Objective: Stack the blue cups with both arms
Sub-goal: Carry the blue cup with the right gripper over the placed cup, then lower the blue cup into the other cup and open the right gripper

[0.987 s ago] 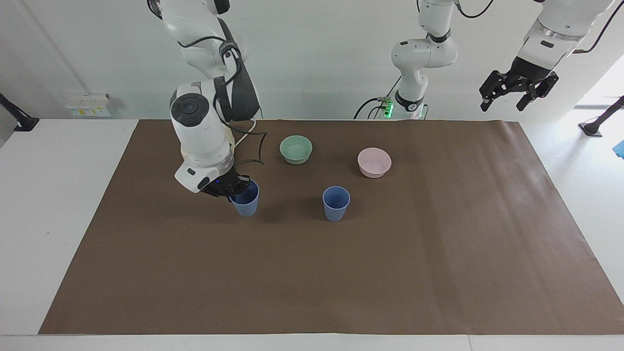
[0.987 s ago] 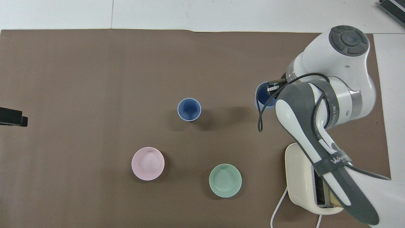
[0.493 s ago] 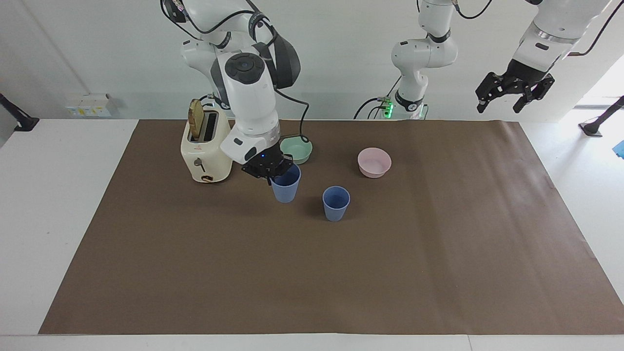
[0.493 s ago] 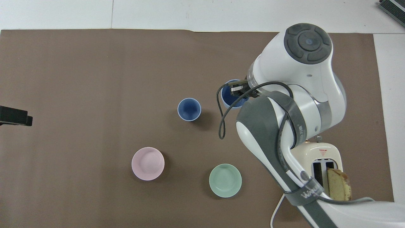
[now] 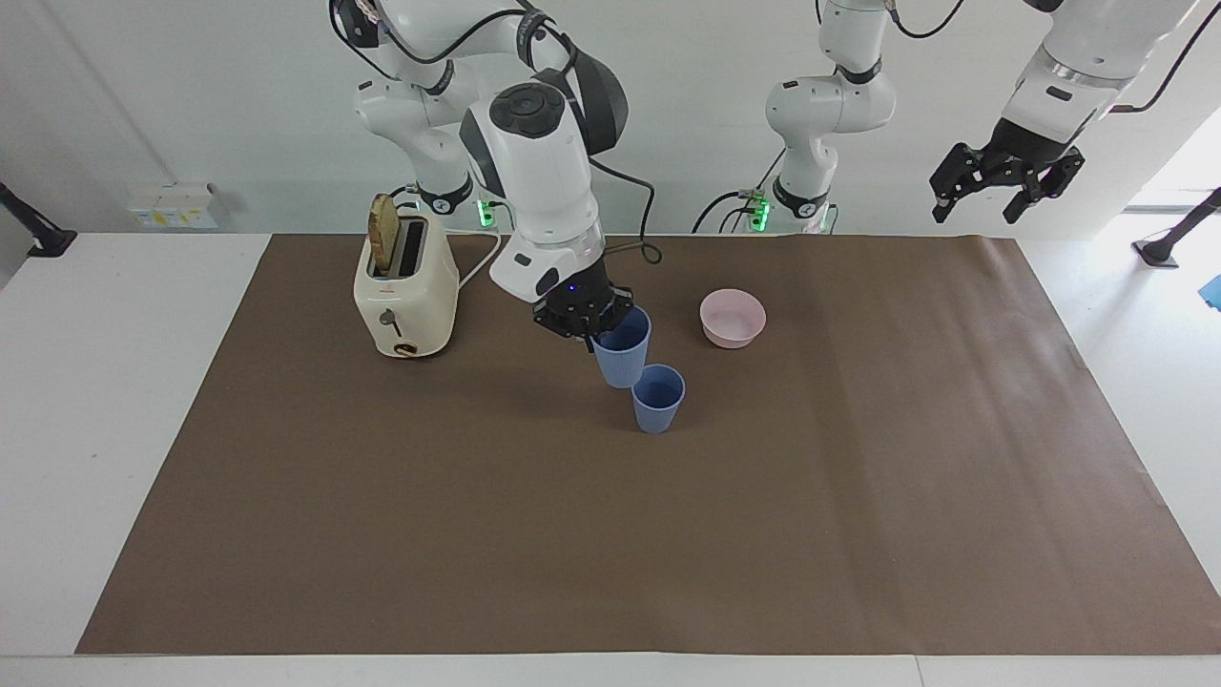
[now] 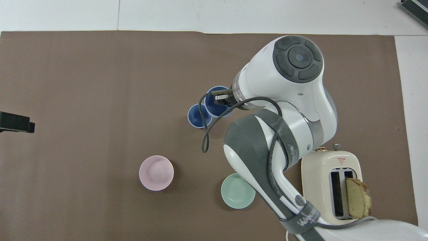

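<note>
Now, in the facing view, we see the right gripper [image 5: 591, 329] clamped on the rim of one blue cup [image 5: 622, 348], one finger inside the cup and the other outside, holding it lifted and slightly tilted off the brown mat [image 5: 858, 496]. We take the standing blue cup [image 5: 658, 399] as our landmark: it sits upright on the mat, and the held cup hangs just beside and above it, toward the right arm's end of the table, its base close to the standing cup's rim; we cannot tell whether the two touch. A pink bowl [image 5: 733, 318] lies nearer to the robots than the standing cup, toward the left arm's end, and a cream toaster [image 5: 405, 286] with a slice of bread in one slot stands well apart from it toward the right arm's end. The left gripper [image 5: 1006, 186] waits high in the air past the mat's edge, its jaws apart. From the overhead view, we see the held cup [image 6: 214, 104] overlapping the rim of the standing cup [image 6: 197, 117], with the right gripper [image 6: 222, 99] at the held cup's rim. The pink bowl [image 6: 156, 173] and a mint-green bowl [image 6: 235, 192] both lie nearer to the robots than the standing cup, the toaster [image 6: 322, 180] nearer again toward the right arm's end.
</note>
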You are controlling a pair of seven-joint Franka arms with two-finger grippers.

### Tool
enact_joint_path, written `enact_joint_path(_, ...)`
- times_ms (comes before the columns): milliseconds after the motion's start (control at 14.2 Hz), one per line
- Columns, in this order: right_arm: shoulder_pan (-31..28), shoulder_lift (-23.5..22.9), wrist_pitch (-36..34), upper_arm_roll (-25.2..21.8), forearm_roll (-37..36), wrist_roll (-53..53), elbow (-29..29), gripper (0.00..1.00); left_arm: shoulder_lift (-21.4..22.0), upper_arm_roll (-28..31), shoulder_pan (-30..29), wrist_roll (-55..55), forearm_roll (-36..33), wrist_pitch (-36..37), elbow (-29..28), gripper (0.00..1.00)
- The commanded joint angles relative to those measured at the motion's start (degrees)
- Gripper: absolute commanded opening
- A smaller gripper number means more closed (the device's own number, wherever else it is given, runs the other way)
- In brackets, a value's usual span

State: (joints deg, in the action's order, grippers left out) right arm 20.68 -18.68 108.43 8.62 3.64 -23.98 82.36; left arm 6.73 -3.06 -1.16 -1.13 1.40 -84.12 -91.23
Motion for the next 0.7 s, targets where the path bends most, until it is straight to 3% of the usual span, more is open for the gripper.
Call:
enact_joint_path(0, 2.1, -1.7, 1.3, 0.1, 0.9, -1.1, -1.3, 0.0, 0.6, 0.2, 0.1, -0.7, 0.6, -1.0, -1.2, 1.0)
enact_joint_path(634, 3.1, -5.8, 5.6, 0.1, 0.1, -1.2, -1.1, 0.0, 0.6, 0.2, -0.2, -0.3, 0.6, -0.3, -0.9, 1.0)
